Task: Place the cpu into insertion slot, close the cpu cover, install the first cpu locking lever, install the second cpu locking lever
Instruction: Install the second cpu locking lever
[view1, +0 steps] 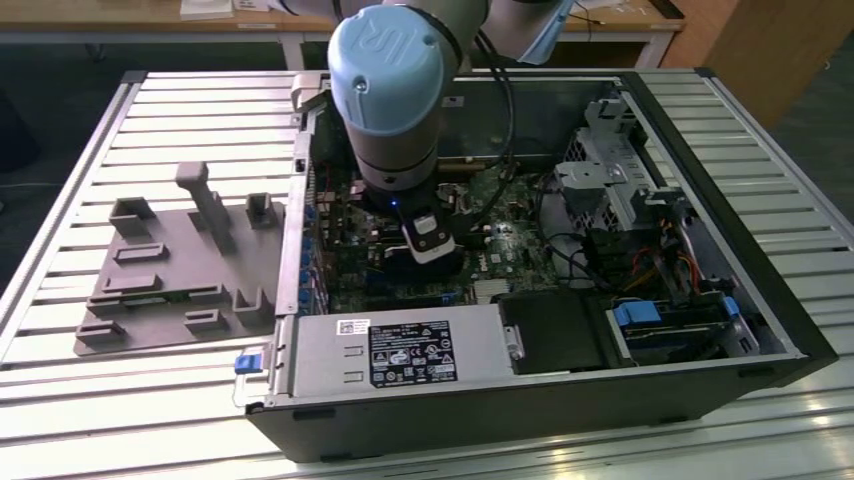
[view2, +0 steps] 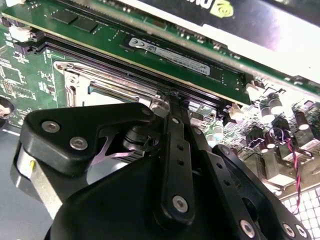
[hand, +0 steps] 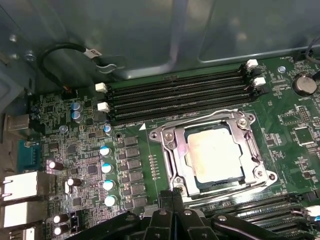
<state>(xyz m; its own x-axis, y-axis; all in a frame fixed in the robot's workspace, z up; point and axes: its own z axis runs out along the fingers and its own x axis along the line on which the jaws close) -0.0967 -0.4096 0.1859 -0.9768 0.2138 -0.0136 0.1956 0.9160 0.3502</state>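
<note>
Claw (hand: 172, 192) is down in the open computer case (view1: 747, 300), fingers pinched together at the socket's edge; the cpu (hand: 215, 154) sits in its slot at one to two o'clock from them, the cpu cover (hand: 170, 150) closed around it.

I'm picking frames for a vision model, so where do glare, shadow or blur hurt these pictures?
Exterior view: window glare on the slatted metal table, shadowed case interior. Second wrist view: the near black gripper linkage is sharp. First wrist view: even light, a soft sheen on the square silvery-tan cpu.
</note>
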